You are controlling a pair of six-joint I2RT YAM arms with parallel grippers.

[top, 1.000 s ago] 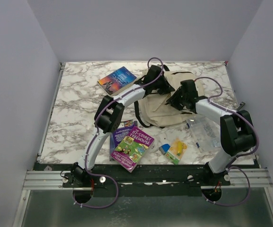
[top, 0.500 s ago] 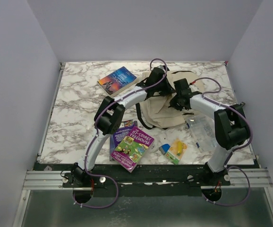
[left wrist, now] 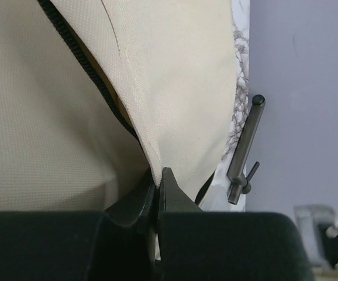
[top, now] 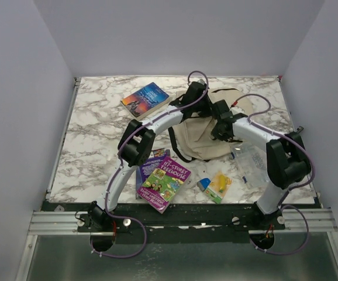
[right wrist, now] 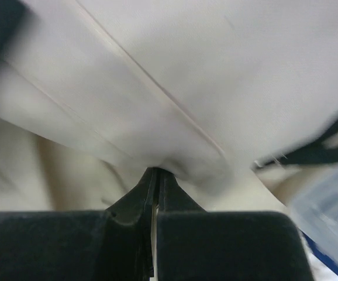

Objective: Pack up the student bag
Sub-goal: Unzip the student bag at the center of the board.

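Observation:
The cream-beige student bag (top: 199, 138) with black straps lies at the back middle of the marble table. My left gripper (top: 193, 100) is shut on a fold of its fabric (left wrist: 175, 88) beside the black zipper trim (left wrist: 93, 82). My right gripper (top: 220, 120) is shut on another fold of the bag (right wrist: 216, 88), close to the left gripper. A blue book (top: 145, 99) lies at the back left. A purple and green book (top: 164, 182) lies on another book at the front.
A clear plastic compartment box (top: 249, 163) lies at the right, by the bag. A small yellow and blue packet (top: 216, 184) lies near the front edge. A metal pin (left wrist: 245, 149) stands at the table's edge in the left wrist view.
My right gripper has moved slightly toward the front and shut on the bag's fabric. The bag has kept about the same shape and place. The left gripper has stayed almost in place.

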